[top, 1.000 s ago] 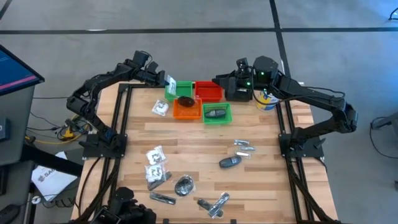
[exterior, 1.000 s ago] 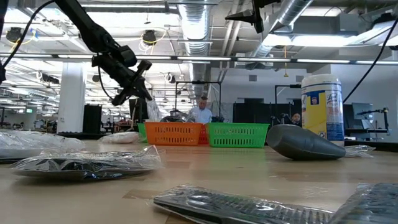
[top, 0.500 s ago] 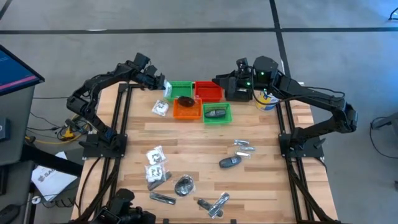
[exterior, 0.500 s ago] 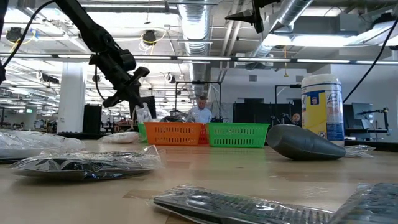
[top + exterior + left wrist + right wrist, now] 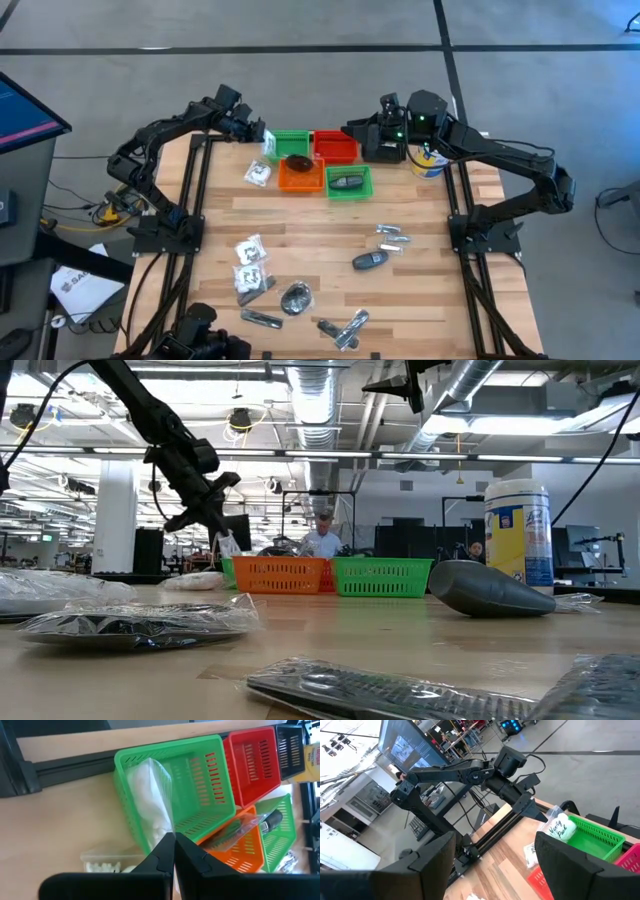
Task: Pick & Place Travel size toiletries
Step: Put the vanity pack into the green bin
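Since the earlier frames, the left gripper (image 5: 262,138) has shifted leftward from above the rear green tray (image 5: 291,141) to that tray's left edge and now hangs lower. Its fingers (image 5: 162,855) are closed on a clear packet with white contents (image 5: 150,802), which hangs over the tray's left wall. A second clear packet (image 5: 259,173) lies on the table (image 5: 420,215) just beside the orange tray (image 5: 300,178). The right gripper (image 5: 352,130) waits above the red tray (image 5: 334,146), jaws wide apart and holding nothing. Further toiletries (image 5: 369,260) lie scattered across the near half of the table.
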